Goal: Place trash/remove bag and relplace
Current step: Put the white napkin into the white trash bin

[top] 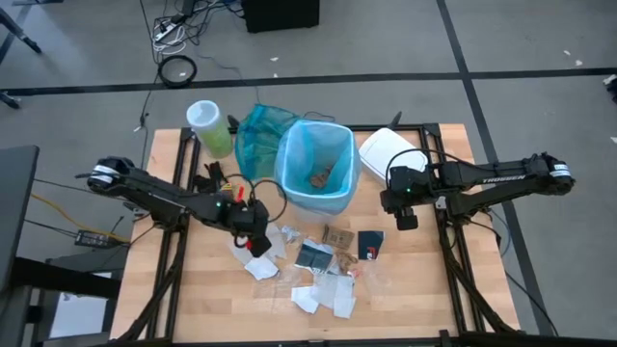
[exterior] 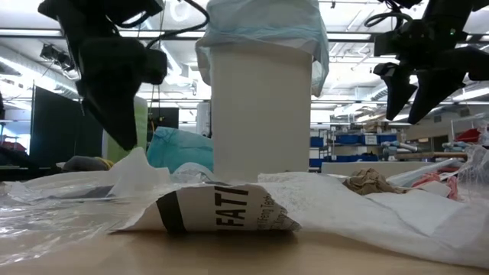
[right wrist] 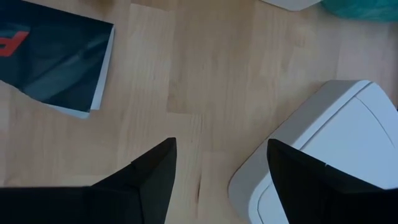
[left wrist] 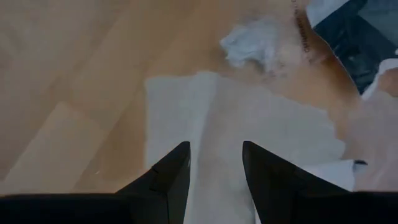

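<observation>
The light blue bag (top: 307, 145) lines the white bin (exterior: 260, 114) at mid-table, its top folded over the bin's rim. A brown scrap (top: 321, 177) lies inside. More trash (top: 313, 270) is scattered on the wood in front of the bin: white paper, dark packets, clear plastic. My left gripper (top: 253, 237) stands open, pointing steeply down, close over a flat white sheet (left wrist: 249, 118) at the left end of the scatter, with crumpled white paper (left wrist: 258, 43) just beyond. My right gripper (top: 406, 218) hangs open in the air right of the bin, over bare wood.
A teal plastic bag (top: 258, 130) and a green cup (top: 208, 127) stand behind the bin to the left. A white lid (right wrist: 323, 155) lies right of the bin, beside my right gripper (right wrist: 221, 149). A dark packet (right wrist: 56, 59) lies nearer the table's front.
</observation>
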